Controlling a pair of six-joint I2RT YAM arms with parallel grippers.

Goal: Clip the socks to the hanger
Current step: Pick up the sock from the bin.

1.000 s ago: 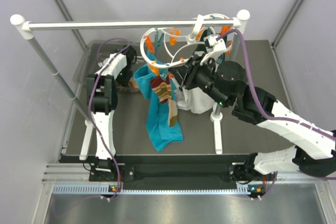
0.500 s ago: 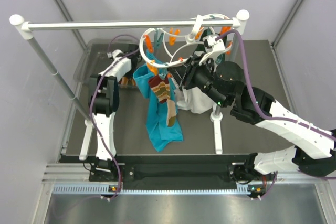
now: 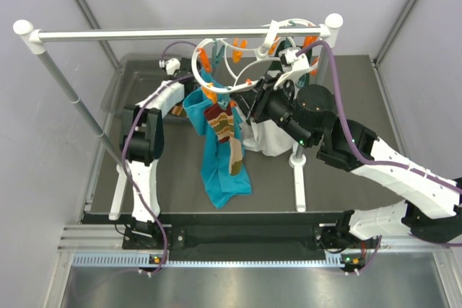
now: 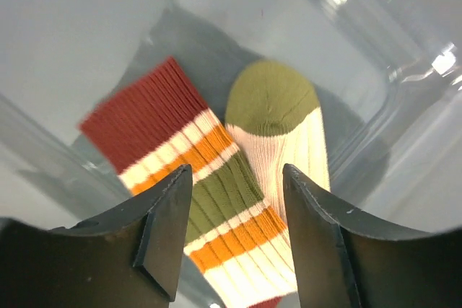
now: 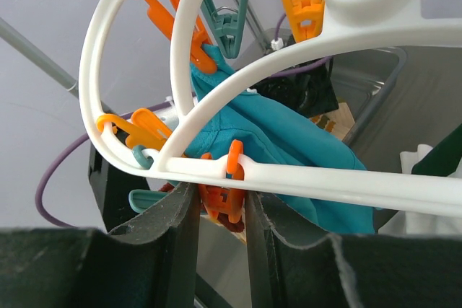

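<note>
socks [image 4: 216, 149] to be picked lie flat in the clear bin [image 4: 404, 48] at the far left corner of the table [image 3: 180, 192]; another sock [image 3: 222, 124] hangs from the hanger [image 3: 238, 70] over the teal cloth [image 3: 220, 171]

left gripper [image 4: 237, 178] hovers wide open and empty, jaws astride the striped band; best to drop straight down and pinch near the red cuff

right gripper [image 5: 220, 210] is closed on an orange clip [image 5: 225, 203] on the ring; it should probably keep that squeeze steady

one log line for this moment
left gripper: open over red-cuffed striped sock in clear plastic bin | right gripper: shut on orange clip of white ring hanger
</note>
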